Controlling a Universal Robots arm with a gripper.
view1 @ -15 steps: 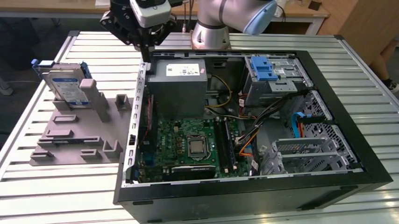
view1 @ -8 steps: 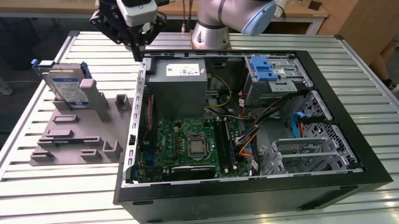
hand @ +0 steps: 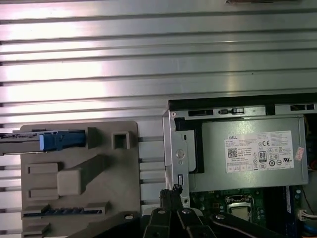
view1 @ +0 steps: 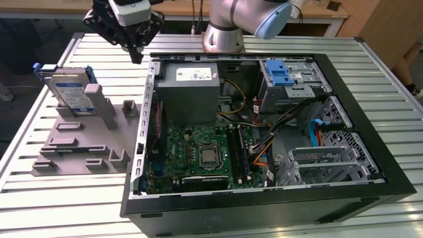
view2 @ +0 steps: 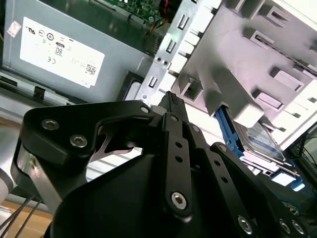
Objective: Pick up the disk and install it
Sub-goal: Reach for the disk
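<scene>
Disk (view1: 73, 94) upright in rack (view1: 79, 144), jaws closed nr case (view1: 264, 208).

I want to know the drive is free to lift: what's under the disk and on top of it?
The disk stands on edge in the grey fixture; nothing rests on top. Its lower edge is hidden behind the fixture's grey post.

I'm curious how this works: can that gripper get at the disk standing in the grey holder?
Probably yes. The disk stands upright in the grey holder, its top edge uncovered, and the gripper hangs in open air nearby, fingers shut, holding nothing.
</scene>
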